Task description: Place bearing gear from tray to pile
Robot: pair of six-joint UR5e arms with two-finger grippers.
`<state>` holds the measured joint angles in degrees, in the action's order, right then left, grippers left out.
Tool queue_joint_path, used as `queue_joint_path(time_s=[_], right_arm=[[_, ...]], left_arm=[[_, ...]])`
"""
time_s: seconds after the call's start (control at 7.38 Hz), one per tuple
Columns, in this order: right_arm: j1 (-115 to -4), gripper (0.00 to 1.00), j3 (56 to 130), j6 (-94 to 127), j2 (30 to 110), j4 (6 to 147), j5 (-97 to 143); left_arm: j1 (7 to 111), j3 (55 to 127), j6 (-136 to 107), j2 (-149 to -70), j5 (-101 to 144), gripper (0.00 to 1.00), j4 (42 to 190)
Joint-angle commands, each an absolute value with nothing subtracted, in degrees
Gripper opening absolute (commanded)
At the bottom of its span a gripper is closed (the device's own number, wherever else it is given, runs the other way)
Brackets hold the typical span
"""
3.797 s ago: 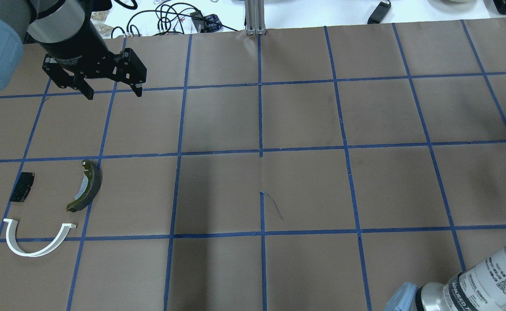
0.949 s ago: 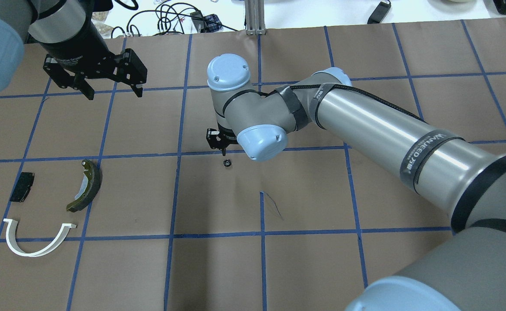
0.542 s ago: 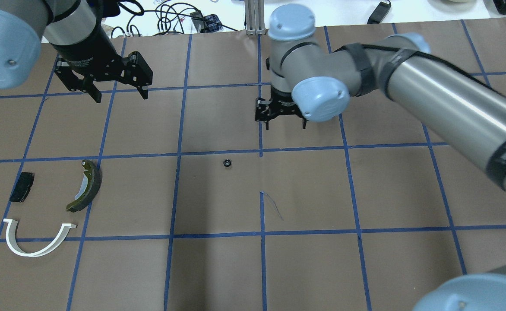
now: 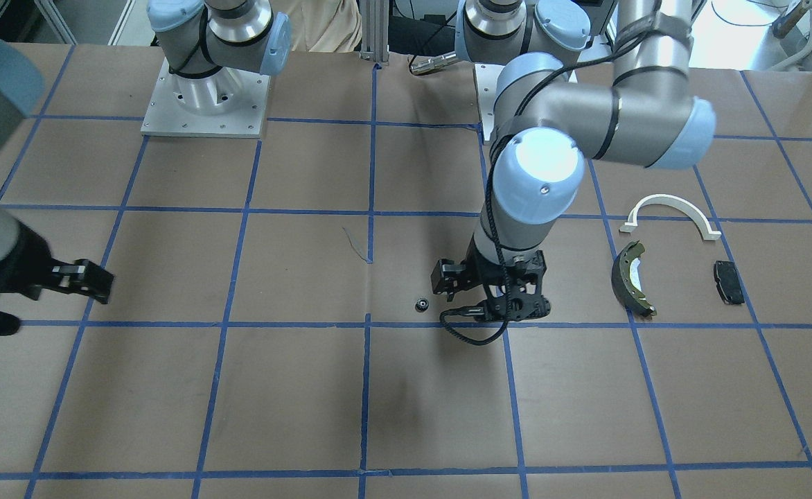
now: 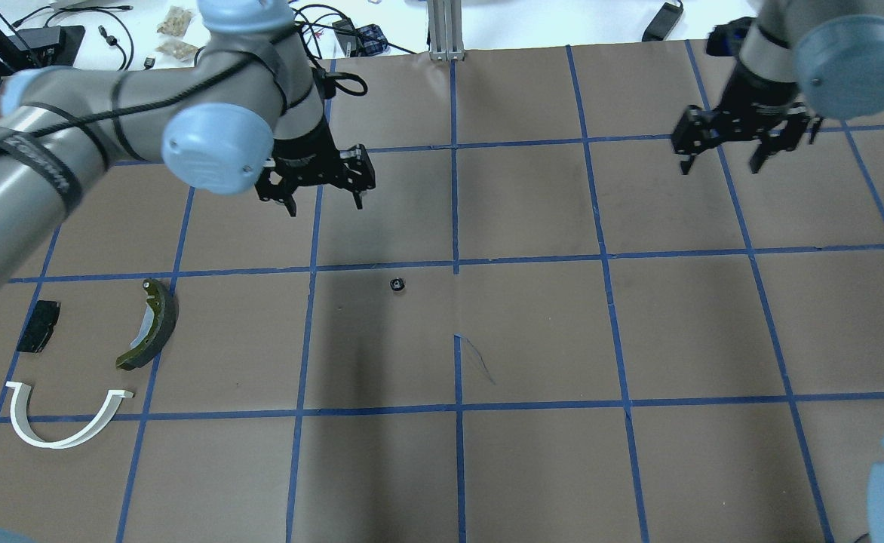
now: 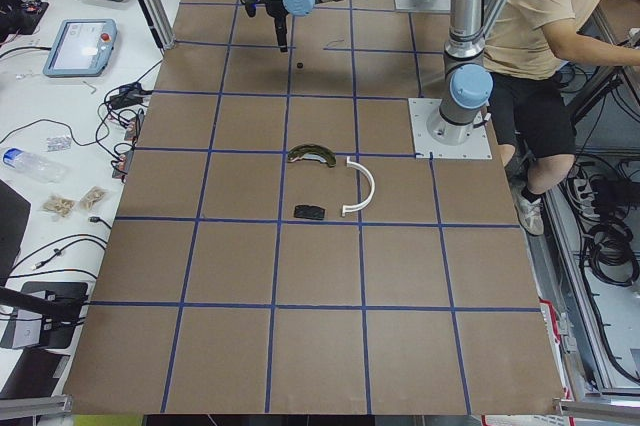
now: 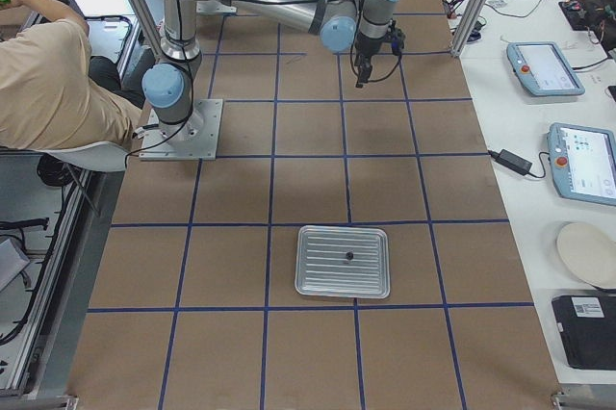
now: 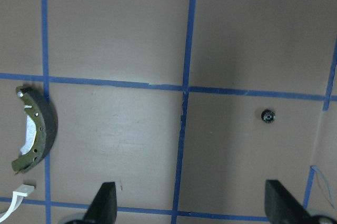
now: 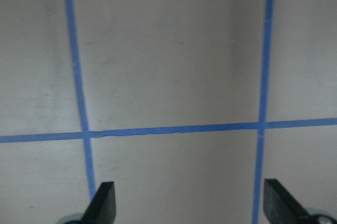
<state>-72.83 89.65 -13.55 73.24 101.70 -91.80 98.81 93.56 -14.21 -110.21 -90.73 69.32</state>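
you're hovering the left gripper [image 5: 325, 207], spread and empty, near the bearing gear [image 5: 397, 284] mid-counter; likely next: lowering over it, pinching, carrying to the pile [image 5: 149, 323] by the counter's left edge.

Brown paper [image 5: 532, 332] is covering the table [image 7: 231, 352], blue tape [image 5: 454, 196] is gridding it; a white bench [image 7: 500, 112] alongside is carrying two tablets [image 7: 545, 67].

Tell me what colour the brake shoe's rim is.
Olive-yellow, beside a dark grey outer lining. The brake shoe shows best in the left wrist-mounted view.
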Motion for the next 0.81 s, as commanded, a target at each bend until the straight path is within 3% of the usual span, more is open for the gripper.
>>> queue_joint_path(time_s=[0.0, 0.27, 0.68], right_arm=[[-60.86, 1.00, 89.13, -21.08, 70.77, 103.17, -95.33], [-51.55, 1.00, 88.42, -30.16, 65.77, 111.92, -97.47], [-44.41, 1.00, 88.33, -39.36, 59.35, 122.74, -97.12]], left_arm=[[102.64, 102.96, -16.69, -115.13, -90.70, 1.00, 52.10], [103.27, 107.48, -15.56, -115.75, -90.61, 1.00, 48.25], [103.88, 107.75, -15.03, -116.98, -90.61, 1.00, 47.90]])
